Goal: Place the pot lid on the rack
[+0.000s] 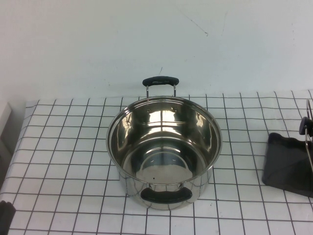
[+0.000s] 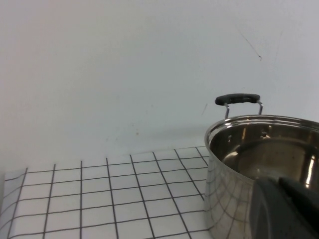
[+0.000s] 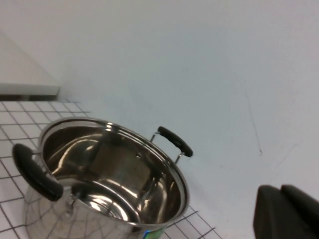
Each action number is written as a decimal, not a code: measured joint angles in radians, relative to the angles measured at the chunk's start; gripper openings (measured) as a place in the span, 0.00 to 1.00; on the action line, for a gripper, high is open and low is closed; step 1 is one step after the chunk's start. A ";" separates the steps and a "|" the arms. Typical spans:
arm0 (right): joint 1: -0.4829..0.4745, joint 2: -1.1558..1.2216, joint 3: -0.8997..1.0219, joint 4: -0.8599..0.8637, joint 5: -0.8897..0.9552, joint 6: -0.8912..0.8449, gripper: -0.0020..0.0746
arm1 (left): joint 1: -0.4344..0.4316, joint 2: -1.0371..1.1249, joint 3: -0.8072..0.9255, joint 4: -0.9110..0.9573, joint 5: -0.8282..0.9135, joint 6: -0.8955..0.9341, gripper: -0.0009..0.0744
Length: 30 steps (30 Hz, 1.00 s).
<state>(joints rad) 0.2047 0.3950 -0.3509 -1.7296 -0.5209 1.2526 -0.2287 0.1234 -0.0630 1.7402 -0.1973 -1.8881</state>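
Lid seemingly racked, pot bare.
The pot lid appears to stand edge-on in the rack at the table's far right, well apart from the open pot. The left gripper sits at the near-left corner, and the right gripper shows only in its wrist view; both are shut. If checking the seating, approach gently, since an upright lid tips easily.

Desk: white cloth, thin black grid lines. Wall: plain white, a few faint dark scratches.

Pot: shiny silver steel, mirror-bright inside, grid reflected on its outer wall; two black handles.

Rack, at right edge: dark grey tray, thin silver wires, a black knob showing among them.

Left gripper: dark grey, matte. Right gripper: black.
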 joint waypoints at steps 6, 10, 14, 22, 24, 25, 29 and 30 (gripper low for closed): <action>0.000 0.000 0.029 -0.031 0.081 0.037 0.02 | 0.000 0.000 0.000 0.003 -0.085 0.000 0.01; 0.023 0.000 0.031 -0.031 0.215 0.182 0.02 | 0.000 0.000 0.000 0.006 -0.142 0.000 0.01; 0.093 0.000 0.033 0.018 0.282 0.357 0.02 | 0.000 0.000 0.000 0.006 -0.206 0.000 0.01; 0.143 0.000 0.046 0.463 0.315 0.016 0.02 | 0.000 0.000 0.000 0.014 -0.297 0.000 0.01; 0.143 -0.001 0.053 0.771 0.359 -0.433 0.02 | 0.000 0.000 0.000 0.016 -0.315 0.000 0.01; 0.145 -0.001 0.055 0.964 0.401 -0.689 0.02 | 0.000 0.000 0.000 0.016 -0.320 0.000 0.01; 0.145 -0.023 0.062 1.689 0.638 -1.484 0.02 | 0.000 0.000 0.000 0.020 -0.346 0.002 0.01; 0.145 -0.038 0.067 1.804 0.676 -1.571 0.02 | 0.000 0.000 0.000 0.022 -0.351 0.002 0.01</action>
<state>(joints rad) 0.3494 0.3573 -0.2837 0.0747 0.1548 -0.3184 -0.2287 0.1234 -0.0630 1.7620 -0.5479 -1.8860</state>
